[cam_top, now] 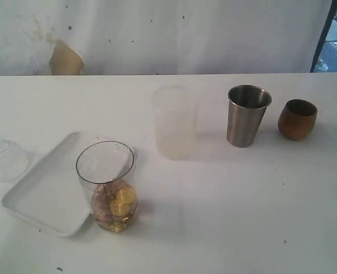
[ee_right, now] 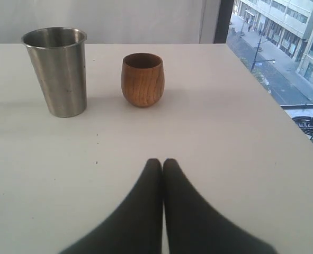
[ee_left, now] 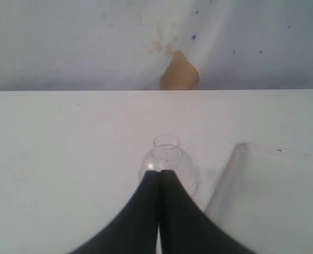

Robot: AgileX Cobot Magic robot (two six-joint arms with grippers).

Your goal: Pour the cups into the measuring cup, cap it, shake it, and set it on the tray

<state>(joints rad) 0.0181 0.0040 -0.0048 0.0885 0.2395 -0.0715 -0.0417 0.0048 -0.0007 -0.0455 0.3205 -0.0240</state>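
Exterior view: measuring cup (cam_top: 106, 177), markings unreadable

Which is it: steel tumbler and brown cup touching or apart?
Apart. The right wrist view shows bare table between the steel tumbler and the brown cup; the exterior view agrees.

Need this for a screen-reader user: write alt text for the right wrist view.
The shut black right gripper points across a white table toward a tall tapered stainless-steel tumbler and a small rounded brown cup, both upright, side by side and not touching. Beyond the table's edge, a window shows a street and buildings.
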